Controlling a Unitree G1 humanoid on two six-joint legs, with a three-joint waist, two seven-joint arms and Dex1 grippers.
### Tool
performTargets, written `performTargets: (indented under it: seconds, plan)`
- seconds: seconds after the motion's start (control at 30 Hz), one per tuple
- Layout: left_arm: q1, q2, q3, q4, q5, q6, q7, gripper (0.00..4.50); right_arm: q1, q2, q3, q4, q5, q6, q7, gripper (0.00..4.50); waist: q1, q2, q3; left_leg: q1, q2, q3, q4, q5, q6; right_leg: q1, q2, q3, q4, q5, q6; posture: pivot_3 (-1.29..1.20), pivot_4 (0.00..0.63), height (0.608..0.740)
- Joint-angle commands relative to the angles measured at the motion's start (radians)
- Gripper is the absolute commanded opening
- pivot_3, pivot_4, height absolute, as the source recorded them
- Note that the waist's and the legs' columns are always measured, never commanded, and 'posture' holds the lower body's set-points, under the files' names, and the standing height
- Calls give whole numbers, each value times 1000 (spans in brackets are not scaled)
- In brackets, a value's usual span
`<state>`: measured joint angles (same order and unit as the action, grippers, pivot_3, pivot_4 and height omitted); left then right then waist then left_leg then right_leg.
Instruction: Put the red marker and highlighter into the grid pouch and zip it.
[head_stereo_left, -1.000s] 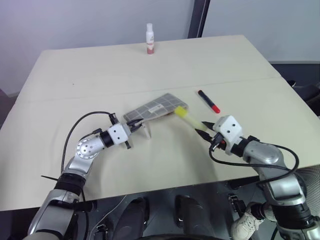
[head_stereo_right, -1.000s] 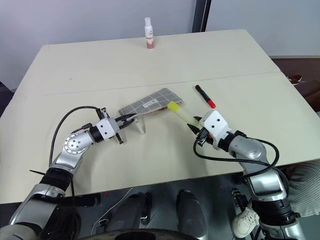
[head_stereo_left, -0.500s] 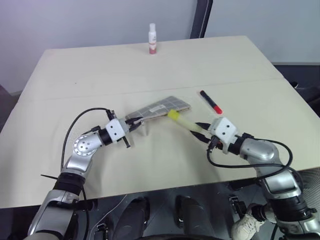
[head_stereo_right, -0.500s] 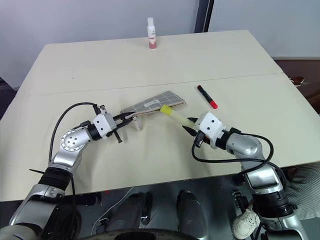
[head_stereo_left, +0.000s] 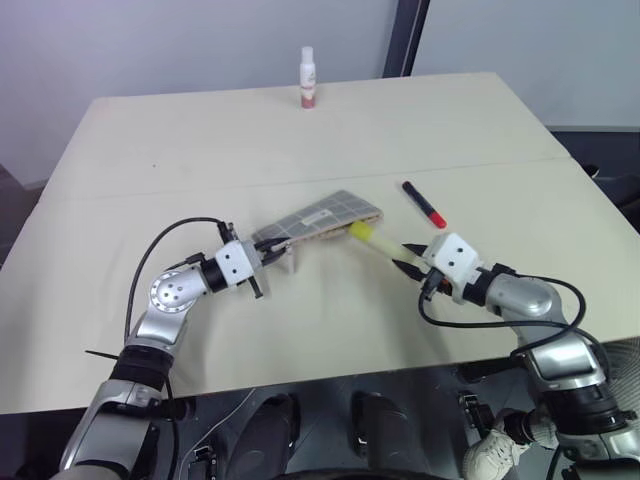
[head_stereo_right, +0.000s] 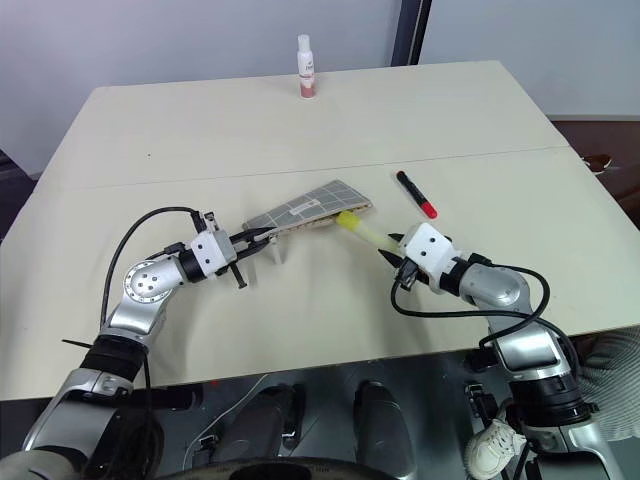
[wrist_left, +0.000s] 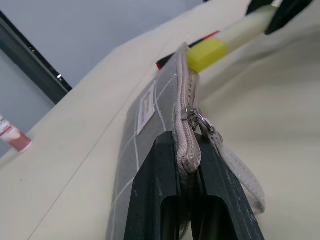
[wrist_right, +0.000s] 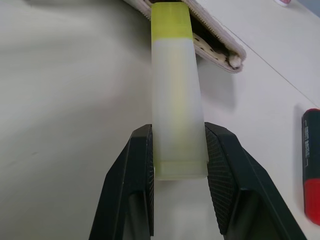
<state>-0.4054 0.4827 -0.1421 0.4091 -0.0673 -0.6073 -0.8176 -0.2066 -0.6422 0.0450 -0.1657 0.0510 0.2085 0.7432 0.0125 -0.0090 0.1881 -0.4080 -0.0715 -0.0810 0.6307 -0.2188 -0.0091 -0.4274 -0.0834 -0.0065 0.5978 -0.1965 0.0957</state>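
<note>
Beige table (head_stereo_left: 150, 140) (head views) holds bottle (head_stereo_left: 308, 78); wrist views crop it.

Even, bright overhead light falls on the desk (head_stereo_left: 200, 140), with no glare. Soft, short shadows lie under the grid pouch (head_stereo_left: 320, 217) and beside the small bottle (head_stereo_left: 307, 78) near the far edge. In the wrist views, the near fingers (wrist_left: 155, 200) blur slightly; the background softens.

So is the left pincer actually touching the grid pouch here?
Touching. In the left wrist view the left pincer is shut on the zipper edge of the grid pouch, both fingers pressed against the fabric.
</note>
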Motion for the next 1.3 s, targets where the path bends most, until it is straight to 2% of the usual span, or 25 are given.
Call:
performTargets:
  seconds: [0.03,0.23,0.47,0.67,0.8,0.97,1.03,1.07,1.2,1.23,1.3]
  plan:
    - [-18,18,-3,-26,21,-55,-10,0,-30,-28,27,-33,-14,6,35,865,0,0,0,0,0,0,0,0,0,0,0,0,0,0,0,0,150,740]
    - [-63,40,-28,19,71,-123,-28,0,-101,-38,81,-65,-22,55,80,865,1,0,0,0,0,0,0,0,0,0,0,0,0,0,0,0,150,740]
    - [-95,29,-49,17,-19,-138,-129,0,-177,-70,179,-37,-124,-98,130,865,-2,0,0,0,0,0,0,0,0,0,0,0,0,1,1,0,150,740]
    - [-110,26,-32,10,-130,-86,-236,0,-255,-38,231,-27,-157,-89,151,865,-1,0,0,0,0,0,0,0,0,0,0,0,0,0,0,0,150,740]
    - [-99,22,-32,-16,-168,-72,-280,0,-279,-28,288,11,-215,-149,161,865,-2,0,0,0,0,0,0,0,0,0,1,0,0,1,1,0,150,740]
    - [-79,26,-23,-33,-166,-71,-291,0,-283,-3,264,99,-236,-165,105,865,-1,0,0,0,0,0,1,0,0,0,0,0,0,1,1,0,150,740]
    - [-72,28,-16,-37,-166,-64,-285,0,-268,20,236,88,-193,-142,98,1902,-1,0,0,0,0,0,1,0,0,0,1,0,1,1,1,0,150,740]
    - [-69,29,-13,-37,-164,-62,-282,0,-258,27,223,72,-170,-134,101,2246,-1,0,0,0,0,0,1,0,0,0,1,0,1,1,0,0,150,740]
    - [-54,31,-5,-34,-146,-53,-259,0,-227,59,149,-69,-26,-14,128,4181,-2,0,0,0,0,0,0,0,0,0,1,1,1,1,2,0,150,740]
    - [-52,25,0,-28,-138,-51,-243,0,-211,54,129,-117,17,34,140,4441,-1,0,0,0,0,0,0,0,0,0,1,1,1,2,2,0,150,740]
    - [-45,15,4,-16,-119,-53,-207,0,-161,37,72,-217,120,158,158,4441,1,0,0,0,0,0,0,0,0,-1,1,1,1,2,2,0,150,740]
